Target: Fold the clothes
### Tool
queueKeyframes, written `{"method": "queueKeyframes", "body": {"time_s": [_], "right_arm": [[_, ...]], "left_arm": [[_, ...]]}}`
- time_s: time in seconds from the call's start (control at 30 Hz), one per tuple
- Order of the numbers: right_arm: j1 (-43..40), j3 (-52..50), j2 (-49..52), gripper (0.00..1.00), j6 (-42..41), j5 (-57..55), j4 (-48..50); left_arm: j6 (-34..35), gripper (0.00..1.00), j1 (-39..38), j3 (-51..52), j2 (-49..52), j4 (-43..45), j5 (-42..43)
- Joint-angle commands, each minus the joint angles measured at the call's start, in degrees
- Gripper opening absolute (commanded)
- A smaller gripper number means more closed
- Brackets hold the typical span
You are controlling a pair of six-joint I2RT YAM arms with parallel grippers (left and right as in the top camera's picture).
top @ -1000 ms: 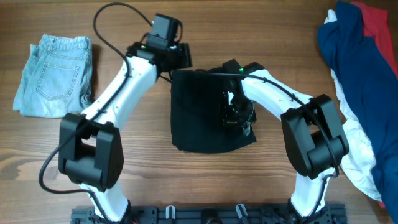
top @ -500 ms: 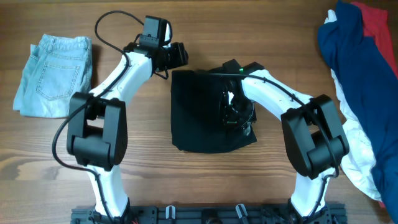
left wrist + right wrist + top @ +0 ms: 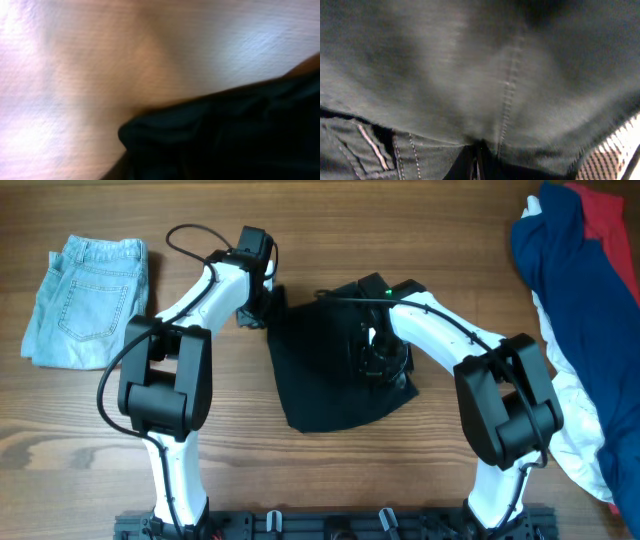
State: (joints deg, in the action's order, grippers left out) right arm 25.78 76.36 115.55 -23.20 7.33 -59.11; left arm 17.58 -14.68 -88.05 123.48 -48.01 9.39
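Far L: folded light-blue denim jeans (image 3: 88,300) lie flat on the wooden table (image 3: 420,490), right beside the L arm. L gripper (image 3: 262,302) sits at the upper-L corner of the black garment (image 3: 325,385), right at its edge. The overhead view doesn't resolve the jaws. The L wrist cam is blurred and shows only wood grain and a rumpled black cloth edge, no fingers. This tool is slightly open and closing, but I cannot tell whether it has any cloth. The black garment lies mid-table between the two arms, roughly folded, outline skewed, lower edge slanting down to the L. R gripper (image 3: 378,365) is down on the garment's R half, closed right up. Its wrist cam is filled w/ dark cloth and a stitched seam, pressed close. I can't confirm whether a fold is pinched in it. Far R, at the table edge, is a heap of unfolded clothes. The navy blue piece (image 3: 565,290) is on top, the red piece (image 3: 608,220) at upper R, and the white piece (image 3: 575,430) beneath, running out of frame.
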Motion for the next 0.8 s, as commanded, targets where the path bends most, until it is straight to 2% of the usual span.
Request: {"method": "queueKeyframes", "body": {"time_s": [0.0,0.03,0.17,0.27,0.37,0.47,0.67,0.7,0.77], "right_arm": [[-2.43,-1.05,2.19,0.04,-1.44,-13.49,5.53],[-2.91,-1.05,2.19,0.04,-1.40,-13.92,6.69],[-5.44,-1.01,2.19,0.04,-1.29,-13.97,13.29],[-6.58,-0.20,2.19,0.05,0.24,-13.16,16.61],[-6.67,1.84,2.16,0.04,3.87,-12.44,16.31],[-6.47,2.71,1.53,0.04,3.82,-12.41,15.06],[-6.47,2.71,0.42,0.04,3.80,-12.46,14.84],[-6.47,2.71,0.42,0.04,3.80,-12.44,14.84],[-6.47,2.71,0.42,0.04,3.80,-12.44,14.80]], "left_arm": [[-0.46,0.07,-0.15,1.57,2.69,-9.51,-5.42],[-0.17,0.04,-0.15,1.57,2.69,-11.89,-5.42],[2.58,0.04,-0.15,1.57,2.69,-19.98,-4.94],[2.58,0.04,-0.15,1.57,2.62,-22.60,-4.57],[2.56,0.04,-0.15,1.57,2.51,-22.95,-3.78],[2.56,0.05,-0.15,1.57,1.73,-22.95,-2.12],[2.56,0.14,-0.15,1.55,-5.68,-20.70,-1.31],[2.56,0.26,-0.15,1.55,-7.43,-19.87,-1.31],[2.51,1.00,-0.15,1.55,-10.54,-17.77,-1.40]]}}
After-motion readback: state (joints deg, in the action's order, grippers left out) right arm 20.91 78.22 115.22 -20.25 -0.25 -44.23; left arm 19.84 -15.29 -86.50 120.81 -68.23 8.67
